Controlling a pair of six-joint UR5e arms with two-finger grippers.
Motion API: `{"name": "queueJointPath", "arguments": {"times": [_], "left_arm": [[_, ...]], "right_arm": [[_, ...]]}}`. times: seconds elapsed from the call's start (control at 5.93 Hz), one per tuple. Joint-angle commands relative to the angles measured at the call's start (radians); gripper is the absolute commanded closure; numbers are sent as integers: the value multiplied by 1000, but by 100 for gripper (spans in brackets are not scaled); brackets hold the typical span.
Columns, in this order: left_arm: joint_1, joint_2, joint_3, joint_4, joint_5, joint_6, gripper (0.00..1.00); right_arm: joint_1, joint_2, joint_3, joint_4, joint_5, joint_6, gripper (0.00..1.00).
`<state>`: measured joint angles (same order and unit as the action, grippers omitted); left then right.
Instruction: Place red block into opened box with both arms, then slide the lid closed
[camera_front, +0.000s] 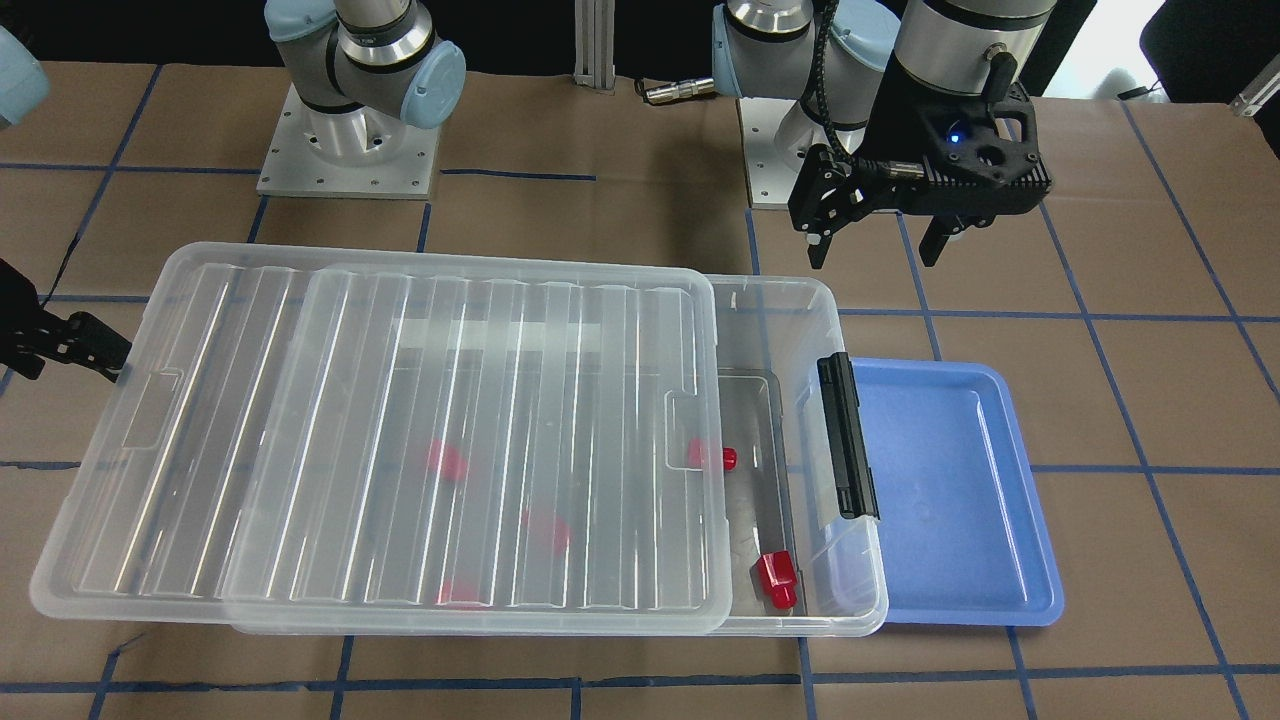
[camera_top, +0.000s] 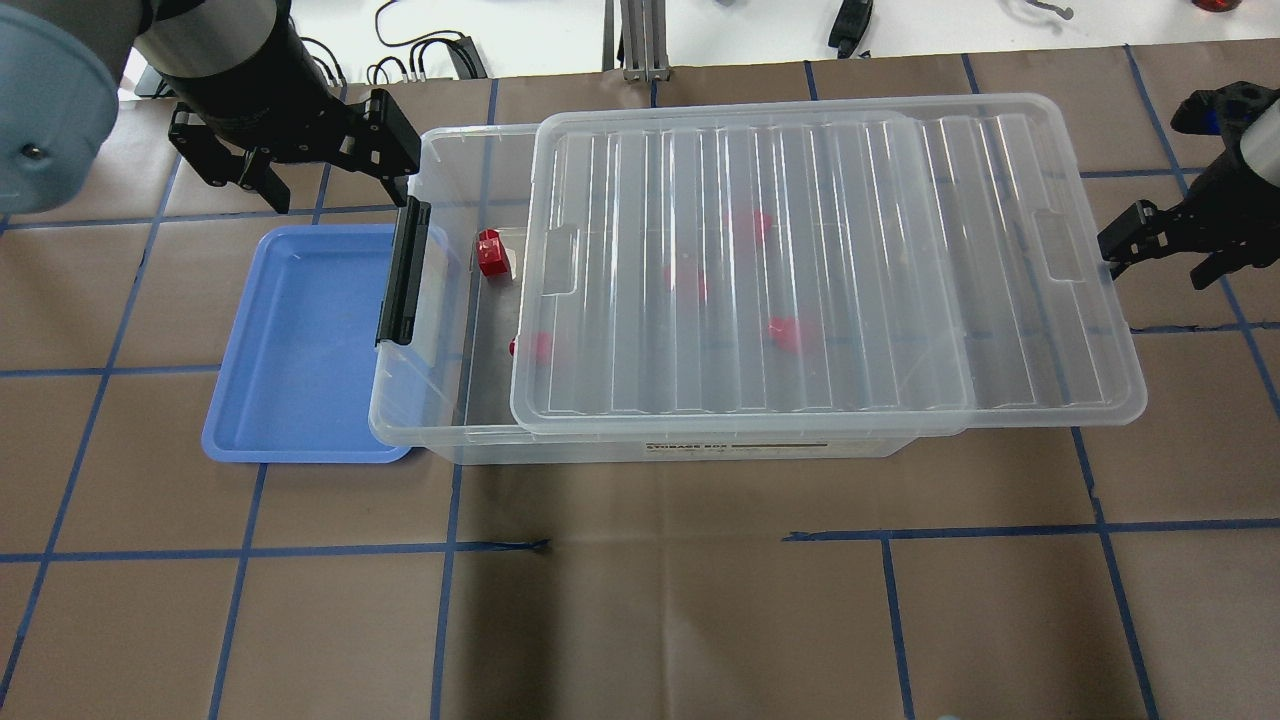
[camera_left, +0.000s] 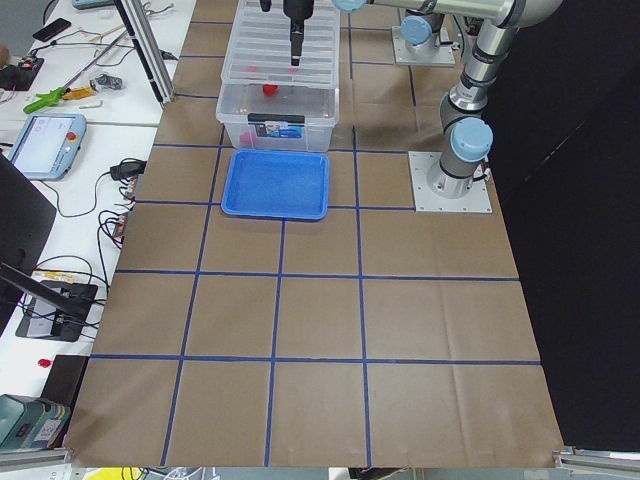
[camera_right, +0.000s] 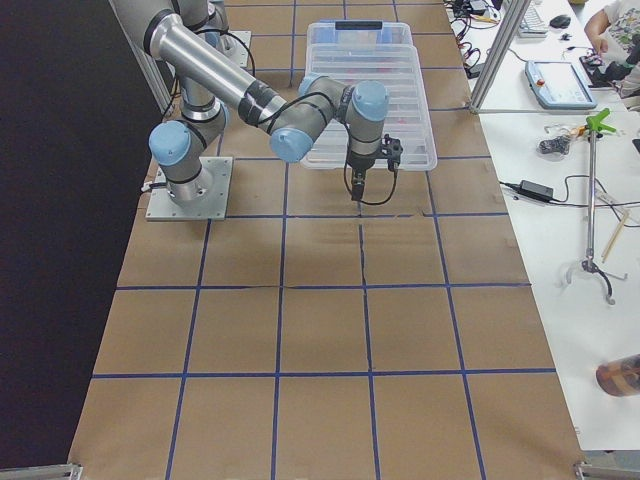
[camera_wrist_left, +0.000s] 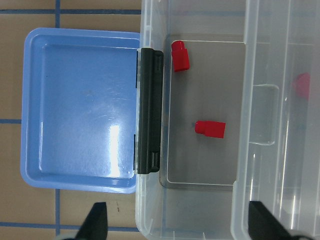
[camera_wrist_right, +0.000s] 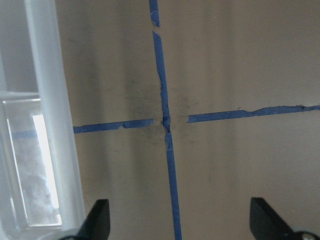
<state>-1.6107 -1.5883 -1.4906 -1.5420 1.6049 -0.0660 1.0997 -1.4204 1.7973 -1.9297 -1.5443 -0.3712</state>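
The clear box (camera_top: 440, 300) lies across the table with its lid (camera_top: 820, 260) slid toward the robot's right, leaving the clip-bar end uncovered. Two red blocks (camera_top: 491, 253) (camera_top: 530, 346) lie on the exposed floor, shown in the left wrist view as blocks (camera_wrist_left: 180, 55) (camera_wrist_left: 211, 128). Other red blocks show blurred under the lid (camera_front: 450, 430). My left gripper (camera_top: 335, 190) (camera_front: 878, 245) hovers open and holding nothing beyond the box's uncovered end. My right gripper (camera_top: 1160, 262) stands open just off the lid's far short edge (camera_wrist_right: 50, 115), holding nothing.
A blue tray (camera_top: 300, 340) (camera_wrist_left: 80, 107) with nothing in it sits against the box's black clip bar (camera_top: 403, 270). Brown paper with blue tape lines covers the table (camera_top: 640, 600). Arm bases (camera_front: 345, 140) stand behind the box.
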Motion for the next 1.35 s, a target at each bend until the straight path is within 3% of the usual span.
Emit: {"name": "queueJointPath", "arguments": {"times": [0.0, 0.67, 1.18], "left_arm": [[0, -10, 6, 2, 0, 0, 2], [0, -10, 6, 2, 0, 0, 2], [0, -9, 3, 2, 0, 0, 2]], "right_arm": [[66, -2, 2, 0, 4, 64, 0], [193, -14, 2, 0, 26, 207, 0], [203, -40, -48, 17, 13, 206, 0]]}}
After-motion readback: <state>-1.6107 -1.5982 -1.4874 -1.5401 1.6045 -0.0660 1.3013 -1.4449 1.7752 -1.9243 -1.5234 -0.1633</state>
